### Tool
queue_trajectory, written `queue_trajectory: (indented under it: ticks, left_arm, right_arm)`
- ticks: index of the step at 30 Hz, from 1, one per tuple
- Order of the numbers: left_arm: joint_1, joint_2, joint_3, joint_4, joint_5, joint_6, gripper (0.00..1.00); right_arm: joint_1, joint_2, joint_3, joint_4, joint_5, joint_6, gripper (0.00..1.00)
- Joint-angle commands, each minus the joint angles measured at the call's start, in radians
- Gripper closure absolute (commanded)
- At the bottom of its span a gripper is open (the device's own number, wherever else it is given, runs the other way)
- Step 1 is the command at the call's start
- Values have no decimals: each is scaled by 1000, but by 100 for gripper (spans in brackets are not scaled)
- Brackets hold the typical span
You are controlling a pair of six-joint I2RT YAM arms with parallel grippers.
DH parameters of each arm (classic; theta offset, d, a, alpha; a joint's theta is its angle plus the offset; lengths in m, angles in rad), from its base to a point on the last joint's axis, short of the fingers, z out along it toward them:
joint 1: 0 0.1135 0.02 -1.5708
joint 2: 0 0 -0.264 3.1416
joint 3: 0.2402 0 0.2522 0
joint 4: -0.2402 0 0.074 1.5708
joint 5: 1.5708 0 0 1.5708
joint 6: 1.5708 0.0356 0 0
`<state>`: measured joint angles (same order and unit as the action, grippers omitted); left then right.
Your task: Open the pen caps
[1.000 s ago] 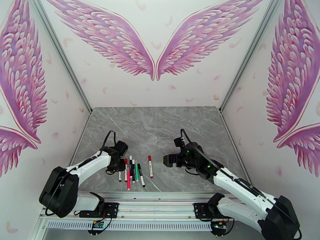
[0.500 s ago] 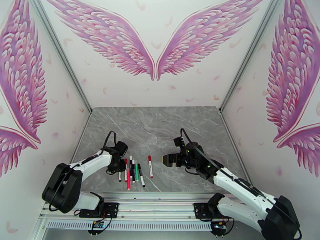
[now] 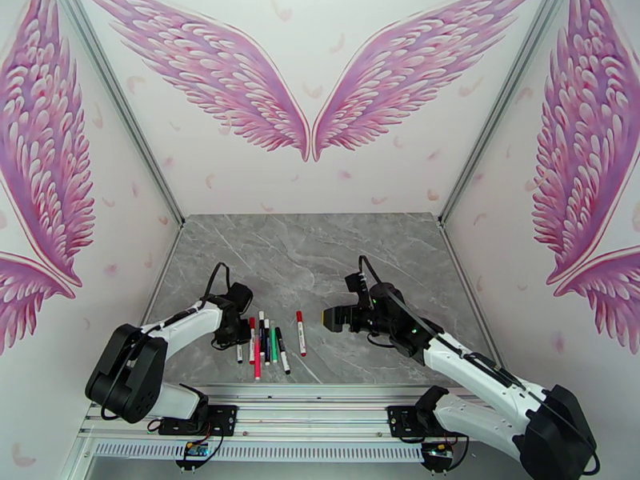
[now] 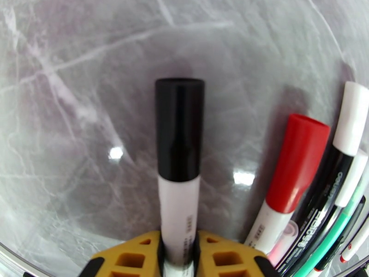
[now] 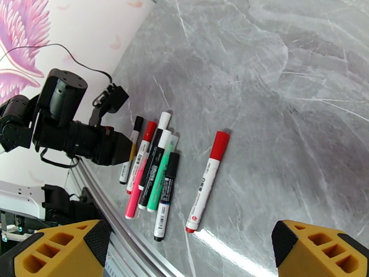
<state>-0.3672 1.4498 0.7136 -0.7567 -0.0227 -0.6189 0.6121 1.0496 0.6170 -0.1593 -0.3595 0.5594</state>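
My left gripper (image 4: pixel 179 248) is shut on the white barrel of a pen whose black cap (image 4: pixel 179 130) points away from it over the table. The same pen (image 5: pixel 130 151) is the leftmost of a cluster, with the left gripper (image 3: pixel 238 336) low over it. Beside it lie a red cap (image 4: pixel 297 162) and several more pens (image 3: pixel 266 342) with black, green and pink parts. One pen with a red cap (image 5: pixel 220 145) lies apart to the right (image 3: pixel 301 333). My right gripper (image 3: pixel 332 319) hovers open to the right of that pen, its fingers (image 5: pixel 69 245) wide apart with nothing between them.
The grey marble table (image 3: pixel 320 250) stretches back to the winged walls. A metal rail (image 3: pixel 320 391) runs along the near edge, just in front of the pens. The left wall (image 5: pixel 69 42) is close behind the left arm.
The left gripper's fingers have closed in on the black-capped pen's barrel. The right gripper has drifted slightly left, staying open.
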Motion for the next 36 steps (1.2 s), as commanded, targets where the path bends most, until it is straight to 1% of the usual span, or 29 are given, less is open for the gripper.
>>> queue_trajectory:
  ticks: [1, 6, 9, 14, 18, 21, 23, 25, 27, 32, 33, 36]
  left_arm:
    - [13, 14, -37, 47, 10, 5, 79]
    - [13, -11, -40, 62, 18, 8, 82]
    - [9, -64, -30, 54, 10, 19, 84]
    - [-2, -162, 12, 16, 4, 40, 84]
    - [-39, -218, 58, 18, 30, 73, 84]
    - [-91, -236, 95, 53, 86, 110, 84]
    - [-137, -237, 113, 91, 120, 133, 85]
    - [-183, -230, 121, 144, 158, 152, 85]
    - [-226, -222, 118, 209, 206, 167, 85]
    - [-294, -181, 124, 323, 297, 199, 85]
    - [-302, -173, 125, 337, 315, 204, 85]
    - [-329, -154, 128, 399, 396, 216, 85]
  right_arm:
    - [11, 7, 19, 26, -16, 23, 1]
    - [12, -16, 20, 29, -1, 40, 0]
    - [12, -28, 51, -6, 19, 40, 1]
    - [11, -66, 39, 47, 32, 36, 1]
    - [10, -71, 90, -38, 90, 15, 1]
    - [10, -67, 96, -39, 98, 41, 1]
    - [10, -57, 100, -29, 74, 72, 6]
    - [10, -45, 102, -10, 42, 115, 15]
    - [7, -27, 107, 4, 3, 160, 20]
    - [-46, 4, 114, 39, -115, 228, 30]
    - [-56, 9, 121, 34, -125, 230, 31]
    - [-93, 48, 137, 55, -213, 246, 32]
